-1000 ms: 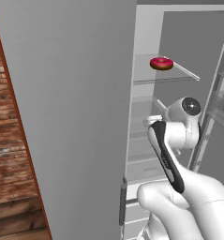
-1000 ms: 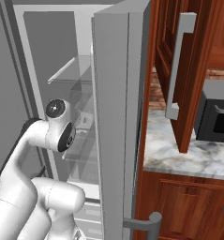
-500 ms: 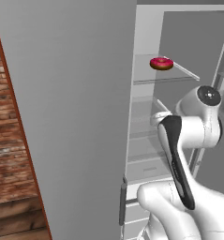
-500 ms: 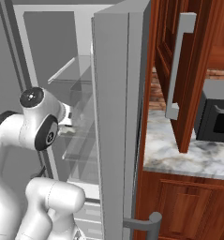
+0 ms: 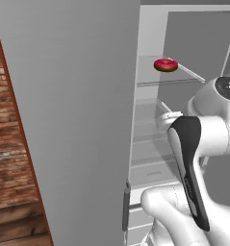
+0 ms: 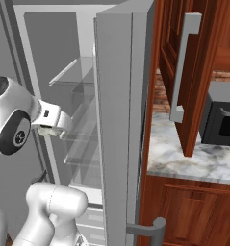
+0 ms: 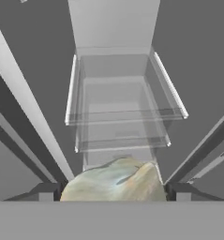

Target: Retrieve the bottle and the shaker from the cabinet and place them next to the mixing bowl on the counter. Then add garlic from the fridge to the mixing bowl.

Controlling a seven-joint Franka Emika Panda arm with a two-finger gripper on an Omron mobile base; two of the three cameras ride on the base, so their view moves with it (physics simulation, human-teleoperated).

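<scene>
We're in the fridge (image 6: 49, 29) — clear glass shelves (image 7: 125, 115) stacked one above another, grey walls. Lumpy pale garlic (image 7: 115, 183) sits between our gripper (image 7: 113, 191) tips, jaws spread wide abt it, touching both sides; can't tell if lifted. Pink donut (image 5: 165, 65) on upper shelf. Fridge door (image 6: 123, 120) hangs open w/ marble counter (image 6: 193, 158) beside.

Fridge door (image 6: 119, 120) open, edge close on arm's right; glass shelves (image 7: 125, 115) stacked w/ gaps between; donut (image 5: 165, 65) on top shelf.
</scene>
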